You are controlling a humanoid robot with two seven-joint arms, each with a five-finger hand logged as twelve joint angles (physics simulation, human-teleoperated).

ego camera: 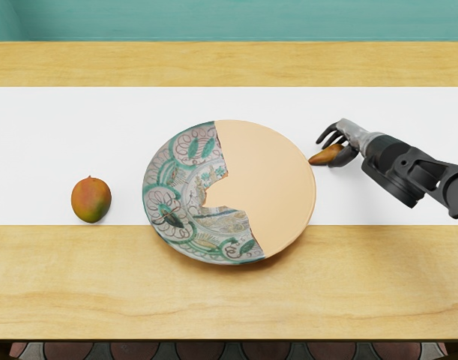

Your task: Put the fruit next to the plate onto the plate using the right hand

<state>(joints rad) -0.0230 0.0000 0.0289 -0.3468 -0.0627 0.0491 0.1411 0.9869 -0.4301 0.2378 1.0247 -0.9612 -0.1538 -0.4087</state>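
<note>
Fruit (324, 155) in right hand (343, 142), just beside plate (277, 187); mango (91, 199) opposite side.

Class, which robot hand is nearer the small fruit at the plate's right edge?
Right. The right hand is on the small fruit, fingers curled around it; the left hand is out of view.
</note>
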